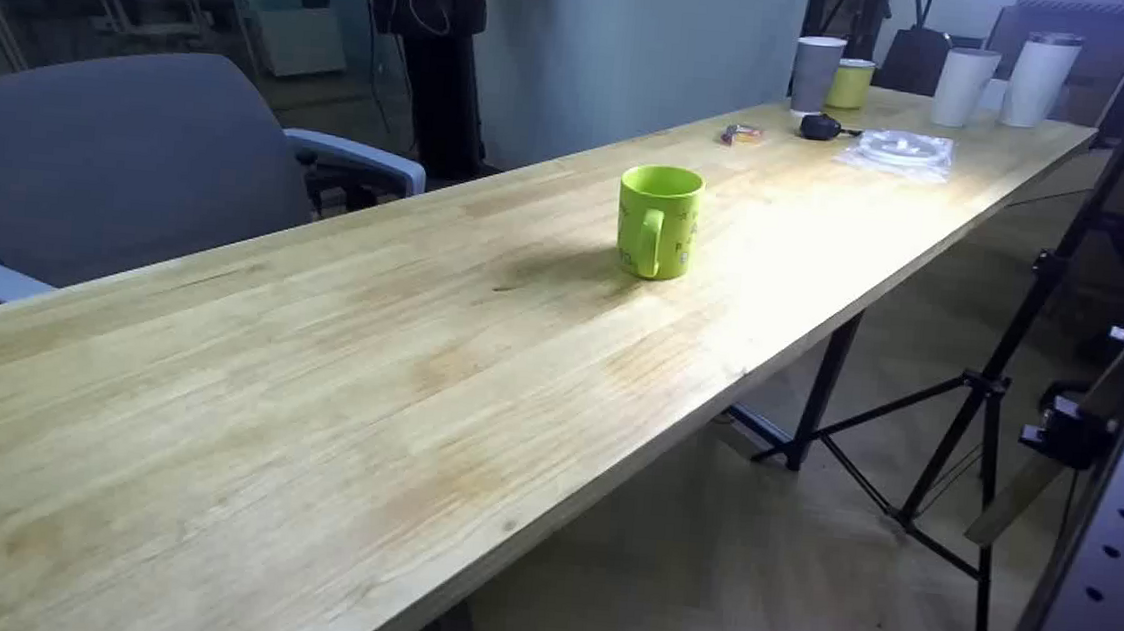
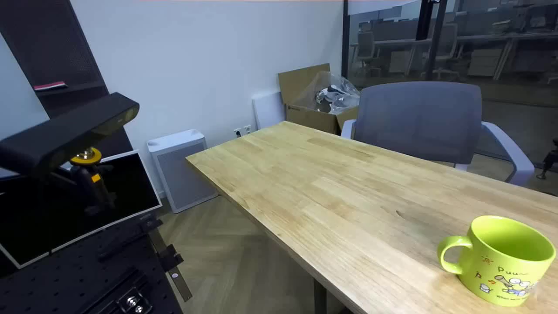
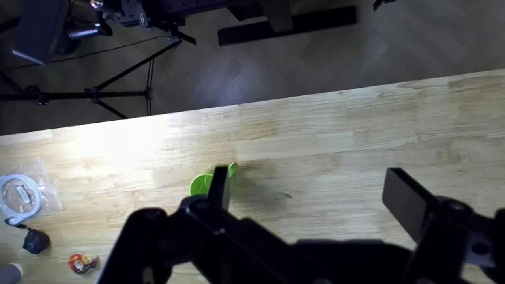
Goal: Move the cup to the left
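Where claw (image 3: 309, 189) blocks wrist view, cup (image 3: 200, 184) (partial)

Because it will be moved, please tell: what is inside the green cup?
Inside the green cup, both exterior views show only green wall, not the bottom. The wrist view also shows only green, but a finger of the open gripper covers part of the mouth; that part is unseen.

Cup (image 2: 505, 264) finished smooth and glossy. Tabletop (image 2: 340, 183) made of wood, low sheen (grain plainly seen). Chair back (image 2: 418, 122) covered in matt cloth. Box (image 2: 310, 117) made of cardboard. Bag (image 3: 48, 189) made of clear, crinkled plastic. Fingers (image 3: 404, 205) finished matt.
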{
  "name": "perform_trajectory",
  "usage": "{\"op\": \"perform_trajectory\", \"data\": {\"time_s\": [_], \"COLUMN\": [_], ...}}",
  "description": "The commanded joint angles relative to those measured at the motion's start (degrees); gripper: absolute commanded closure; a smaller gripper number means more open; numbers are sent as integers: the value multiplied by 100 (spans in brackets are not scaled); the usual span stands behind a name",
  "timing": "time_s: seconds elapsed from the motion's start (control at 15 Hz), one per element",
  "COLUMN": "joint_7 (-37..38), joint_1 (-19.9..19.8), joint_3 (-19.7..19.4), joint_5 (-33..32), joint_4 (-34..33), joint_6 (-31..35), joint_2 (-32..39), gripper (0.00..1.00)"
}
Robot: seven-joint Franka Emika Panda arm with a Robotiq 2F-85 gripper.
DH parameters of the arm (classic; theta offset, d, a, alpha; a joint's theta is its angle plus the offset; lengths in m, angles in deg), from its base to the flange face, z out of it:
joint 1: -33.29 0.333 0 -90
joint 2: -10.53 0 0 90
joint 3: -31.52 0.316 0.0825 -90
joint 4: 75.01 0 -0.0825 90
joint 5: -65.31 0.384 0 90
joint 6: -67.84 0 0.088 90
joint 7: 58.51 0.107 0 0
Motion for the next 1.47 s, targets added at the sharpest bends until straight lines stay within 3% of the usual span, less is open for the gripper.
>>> {"op": "perform_trajectory", "data": {"time_s": [0.0, 1.2, 1.4], "joint_7": [28, 28, -232], "joint_1": [125, 125, 163], "joint_3": [-105, -105, -205], "joint_5": [-29, -29, 15], "joint_4": [-10, -10, 10], "joint_6": [-7, -2, 315], "joint_2": [12, 11, 8], "gripper": [0, 0, 0]}}
